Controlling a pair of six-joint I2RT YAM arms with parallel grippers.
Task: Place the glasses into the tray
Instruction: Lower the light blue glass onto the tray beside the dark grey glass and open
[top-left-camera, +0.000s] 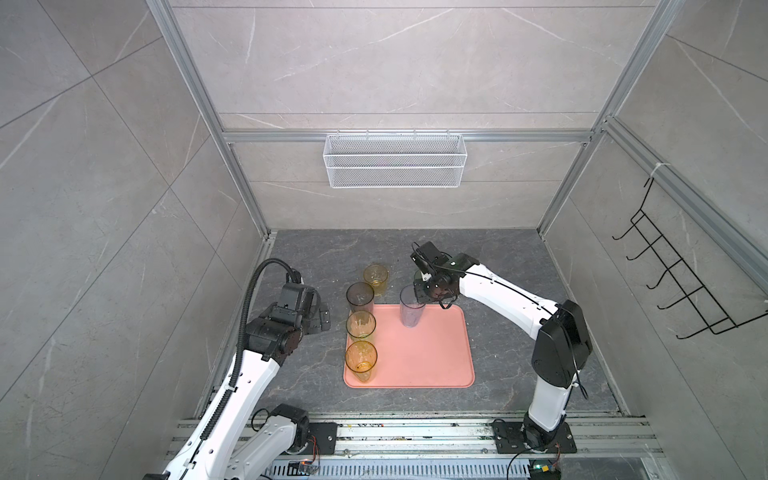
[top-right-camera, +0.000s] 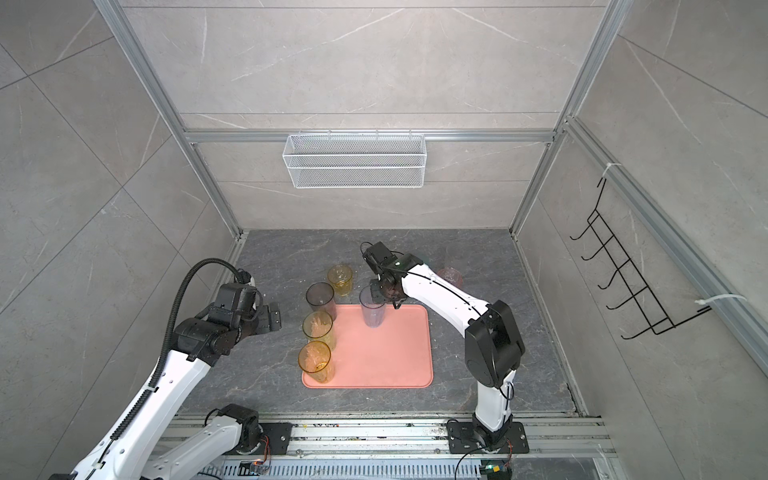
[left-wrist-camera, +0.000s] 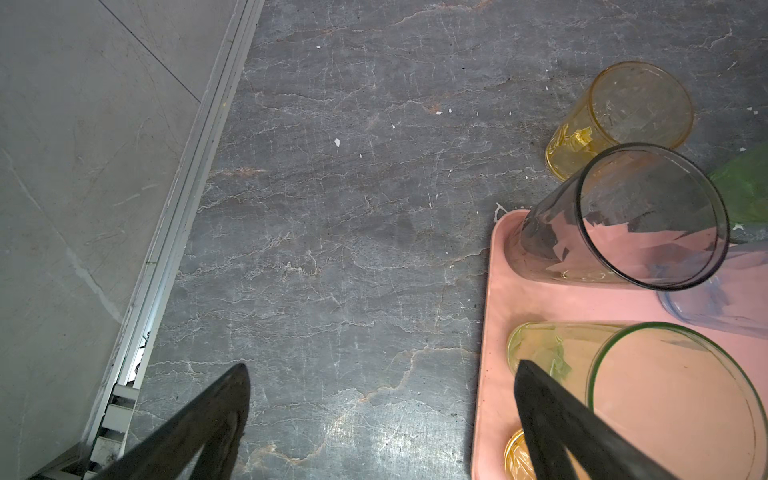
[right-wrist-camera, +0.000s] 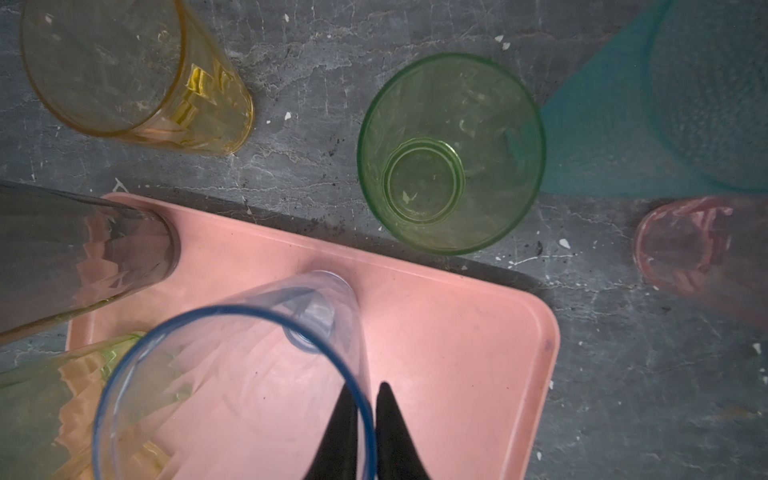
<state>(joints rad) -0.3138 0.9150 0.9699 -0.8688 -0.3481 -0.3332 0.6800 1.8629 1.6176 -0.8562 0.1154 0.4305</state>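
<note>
The salmon-pink tray (top-left-camera: 428, 353) lies mid-table. Along its left side stand a smoky grey glass (top-left-camera: 360, 297), a yellow-green glass (top-left-camera: 360, 326) and a tall amber glass (top-left-camera: 361, 359). A blue glass (right-wrist-camera: 232, 374) stands upright at the tray's far edge. My right gripper (right-wrist-camera: 365, 385) pinches its rim, one finger inside and one outside. Off the tray, behind it, stand a short amber glass (top-left-camera: 376, 278), a green glass (right-wrist-camera: 451, 153), a teal glass (right-wrist-camera: 665, 104) and a pink glass (right-wrist-camera: 698, 249). My left gripper (left-wrist-camera: 383, 365) hangs open and empty left of the tray.
A white wire mesh basket (top-left-camera: 395, 160) hangs on the back wall. A black hook rack (top-left-camera: 681, 270) is fixed to the right wall. Aluminium rails (left-wrist-camera: 178, 232) border the dark stone tabletop (left-wrist-camera: 353, 208) on the left.
</note>
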